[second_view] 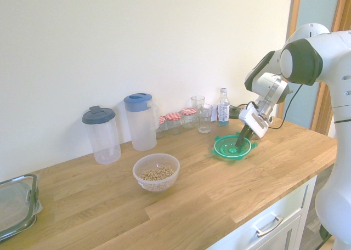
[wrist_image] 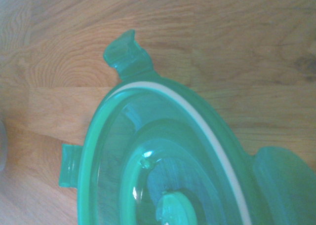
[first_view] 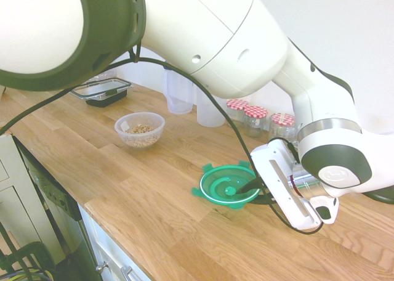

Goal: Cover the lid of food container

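The lid (first_view: 226, 187) lies on the wooden bench (first_view: 141, 201), inner face up, its white ring and snap tabs showing. The claw (first_view: 246, 187) reaches down at a slant to its rim, but whether its fingers are apart or pinched on the lid's rim cannot be told from these views. The lid looks thin, light and fairly stiff, and its glossy plastic is probably slippery, so a hold across the rim wall seems safer than one on a flexible tab. Farther along the bench, well apart from the lid, the food container (first_view: 140, 129) sits open with cereal inside.
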Available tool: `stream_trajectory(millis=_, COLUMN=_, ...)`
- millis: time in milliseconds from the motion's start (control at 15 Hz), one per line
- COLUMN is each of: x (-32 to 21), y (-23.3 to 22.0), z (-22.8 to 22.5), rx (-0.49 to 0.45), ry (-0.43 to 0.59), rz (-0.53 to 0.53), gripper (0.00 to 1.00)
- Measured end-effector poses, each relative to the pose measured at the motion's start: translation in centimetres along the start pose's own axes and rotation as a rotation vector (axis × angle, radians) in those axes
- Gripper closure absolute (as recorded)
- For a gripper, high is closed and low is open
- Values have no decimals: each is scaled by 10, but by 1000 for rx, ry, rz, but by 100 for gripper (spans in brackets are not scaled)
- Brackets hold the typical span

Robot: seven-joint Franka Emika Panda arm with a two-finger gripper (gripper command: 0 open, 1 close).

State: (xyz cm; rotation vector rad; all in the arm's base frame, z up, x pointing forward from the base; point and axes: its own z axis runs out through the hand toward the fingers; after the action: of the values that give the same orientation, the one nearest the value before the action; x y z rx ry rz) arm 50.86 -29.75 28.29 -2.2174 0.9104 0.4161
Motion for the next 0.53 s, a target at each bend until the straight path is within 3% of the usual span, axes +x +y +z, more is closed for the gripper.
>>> stream_trajectory(millis=533, x=-5, y=-4, z=-5, rx=8, ry=-15, rz=-9, gripper=100)
